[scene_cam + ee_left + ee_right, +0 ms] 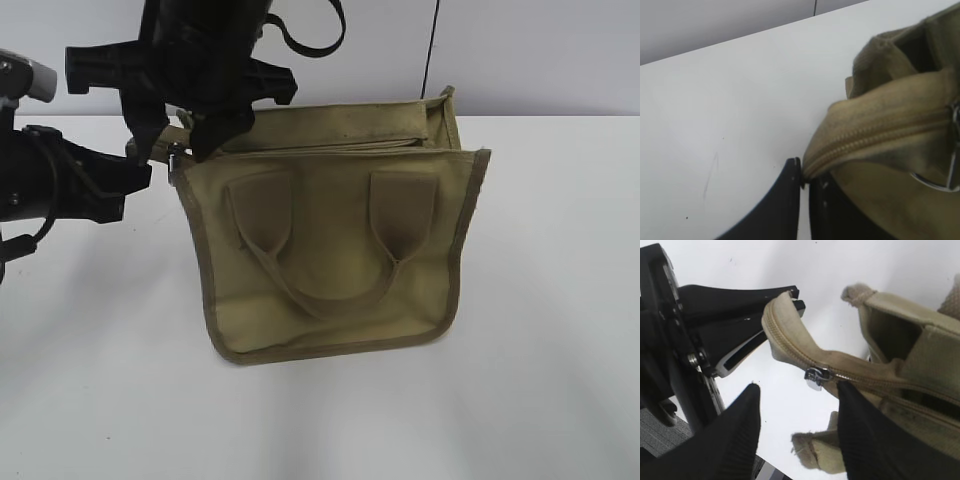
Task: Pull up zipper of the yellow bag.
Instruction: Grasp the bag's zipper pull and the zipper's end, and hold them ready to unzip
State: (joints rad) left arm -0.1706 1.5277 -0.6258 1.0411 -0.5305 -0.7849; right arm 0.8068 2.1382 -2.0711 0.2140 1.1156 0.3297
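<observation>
The yellow bag (330,260) stands on the white table (540,380). The left gripper (785,299) has its jaws pinched on the end of the zipper (790,347) tape. The right gripper (797,425) has its jaws spread, straddling the silver pull tab (816,377) without touching it.

It looked like a lab or robot test bench: a bare white counter (560,300) stood against a plain pale wall (540,50), with a thin dark cable (430,50) hanging down behind.
</observation>
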